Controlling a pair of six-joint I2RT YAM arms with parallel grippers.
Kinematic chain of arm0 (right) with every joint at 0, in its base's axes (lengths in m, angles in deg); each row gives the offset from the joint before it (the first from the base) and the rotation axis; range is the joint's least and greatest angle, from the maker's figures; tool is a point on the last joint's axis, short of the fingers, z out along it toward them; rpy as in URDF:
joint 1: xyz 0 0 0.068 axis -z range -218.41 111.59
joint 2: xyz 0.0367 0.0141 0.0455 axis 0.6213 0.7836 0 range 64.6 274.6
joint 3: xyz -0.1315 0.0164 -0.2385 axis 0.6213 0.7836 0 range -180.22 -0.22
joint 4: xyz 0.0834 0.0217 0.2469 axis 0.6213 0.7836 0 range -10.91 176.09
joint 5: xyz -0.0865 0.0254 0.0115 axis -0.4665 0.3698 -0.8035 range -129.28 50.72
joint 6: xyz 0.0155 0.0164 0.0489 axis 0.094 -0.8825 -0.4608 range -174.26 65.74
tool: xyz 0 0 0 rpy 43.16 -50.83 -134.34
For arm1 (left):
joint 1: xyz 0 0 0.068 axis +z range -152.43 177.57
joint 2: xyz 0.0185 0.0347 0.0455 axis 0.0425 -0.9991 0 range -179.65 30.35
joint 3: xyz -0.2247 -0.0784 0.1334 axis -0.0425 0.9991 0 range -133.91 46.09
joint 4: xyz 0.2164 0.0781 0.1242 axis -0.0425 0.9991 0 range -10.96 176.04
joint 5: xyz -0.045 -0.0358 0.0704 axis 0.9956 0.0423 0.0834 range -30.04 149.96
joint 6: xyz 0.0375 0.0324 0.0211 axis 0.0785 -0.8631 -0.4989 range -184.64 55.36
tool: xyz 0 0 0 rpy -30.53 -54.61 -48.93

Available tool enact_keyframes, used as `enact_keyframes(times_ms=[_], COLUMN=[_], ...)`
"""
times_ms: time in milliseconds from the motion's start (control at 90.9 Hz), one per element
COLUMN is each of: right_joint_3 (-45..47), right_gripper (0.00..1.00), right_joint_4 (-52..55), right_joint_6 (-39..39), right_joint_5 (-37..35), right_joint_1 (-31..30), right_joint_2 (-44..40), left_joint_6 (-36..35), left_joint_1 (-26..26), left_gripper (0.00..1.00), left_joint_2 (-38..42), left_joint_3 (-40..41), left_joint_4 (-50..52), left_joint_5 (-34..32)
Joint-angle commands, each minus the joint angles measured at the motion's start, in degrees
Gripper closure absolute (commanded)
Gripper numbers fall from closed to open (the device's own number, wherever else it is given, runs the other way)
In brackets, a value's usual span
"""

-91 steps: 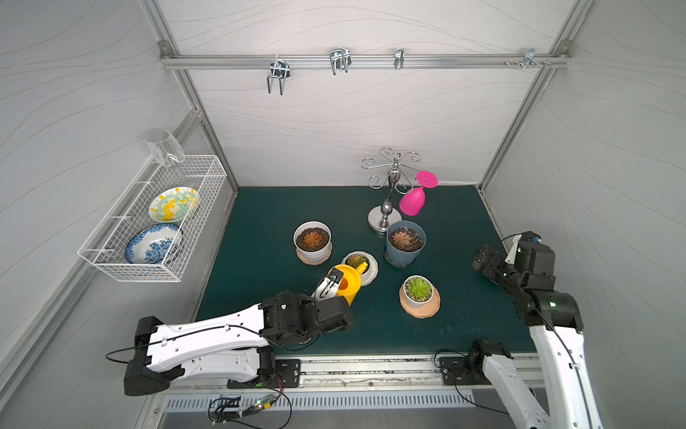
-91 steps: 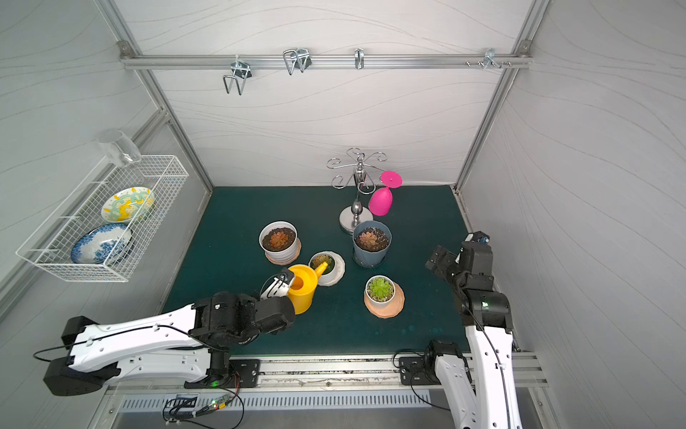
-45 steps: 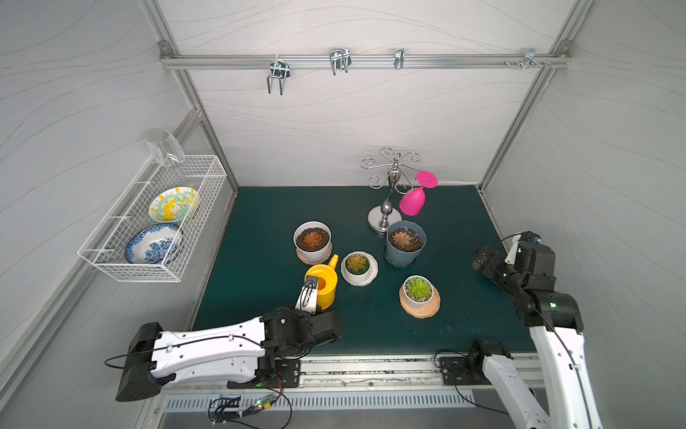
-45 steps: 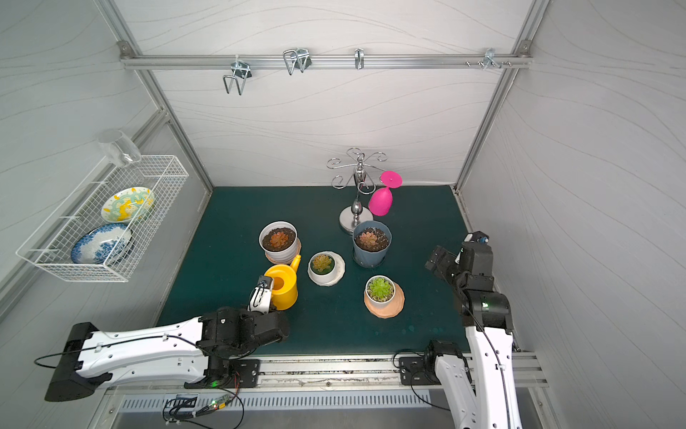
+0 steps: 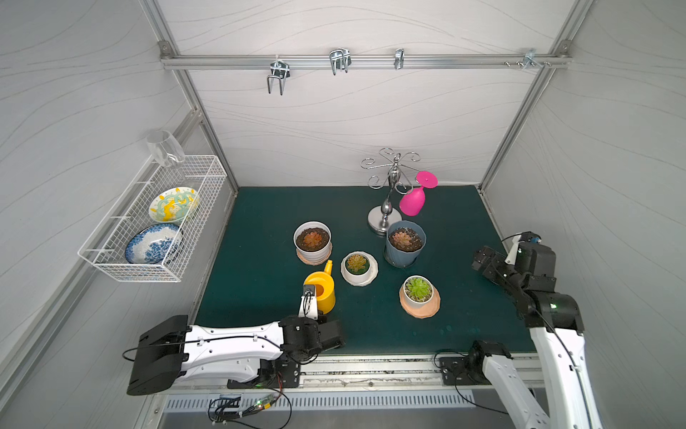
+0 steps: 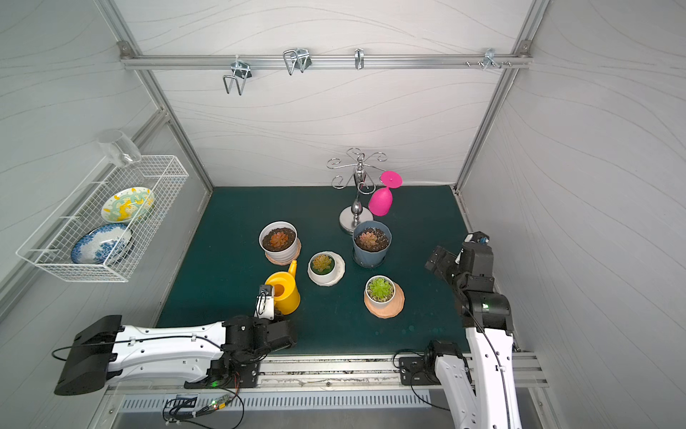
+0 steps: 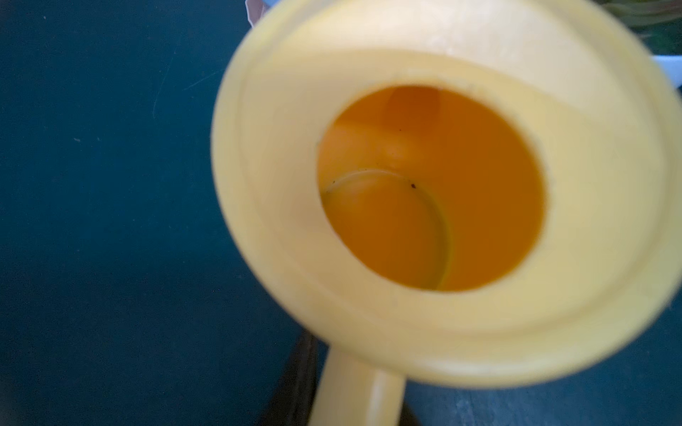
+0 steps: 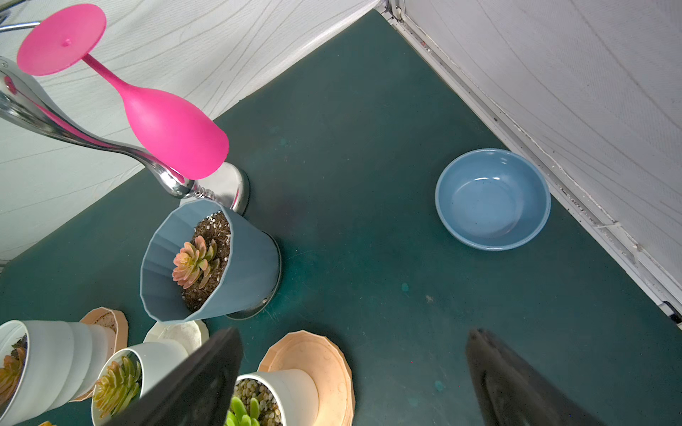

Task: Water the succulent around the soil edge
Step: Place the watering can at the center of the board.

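Note:
A yellow watering can (image 5: 322,291) (image 6: 285,291) stands upright left of a low white pot holding a yellow-green succulent (image 5: 357,263), its spout pointing to the back. My left gripper (image 5: 316,315) is shut on the can's handle (image 7: 354,391) at its near side. The can's open top (image 7: 431,191) fills the left wrist view. More succulents grow in a white ribbed pot (image 5: 312,239), a blue pot (image 5: 405,241) and a white pot on a peach saucer (image 5: 418,293). My right gripper (image 5: 479,260) (image 8: 354,383) hangs open at the right, holding nothing.
A silver stand (image 5: 386,219) with a pink glass (image 5: 412,202) is at the back. A blue bowl (image 8: 492,199) lies by the right wall. A wire basket (image 5: 178,271) with plates hangs on the left wall.
The can was tilted over the low white pot; my left gripper has drawn it back left and toward the front, and it is upright now. The right arm has not moved.

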Motion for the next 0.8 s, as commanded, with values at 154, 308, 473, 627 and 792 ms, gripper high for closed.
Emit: enact_keyframes(times_ms=[154, 308, 473, 627, 792], right_joint_3=[-0.73, -0.67, -0.56, -0.64, -0.64], right_gripper=[0.01, 0.01, 0.01, 0.01, 0.01], right_joint_4=[-0.21, -0.34, -0.35, -0.5, -0.61], right_joint_6=[0.82, 0.83, 0.73, 0.73, 0.74], right_joint_5=[-0.04, -0.12, -0.23, -0.31, -0.43], right_joint_1=[0.34, 0.35, 0.31, 0.35, 0.4], right_joint_2=[-0.6, -0.48, -0.58, -0.55, -0.31], left_joint_6=[1.39, 0.73, -1.11, -4.71, -9.61], left_joint_1=[0.3, 0.3, 0.26, 0.27, 0.39], left_gripper=[0.43, 0.0, 0.0, 0.0, 0.0], left_joint_2=[-1.84, 0.69, 6.49, 12.45, 18.72], left_joint_3=[-0.04, -1.64, -3.61, -7.98, -14.07], left_joint_4=[-5.21, -2.07, 2.74, 8.82, 14.78], left_joint_5=[3.84, 5.47, 6.31, 5.59, 1.0])
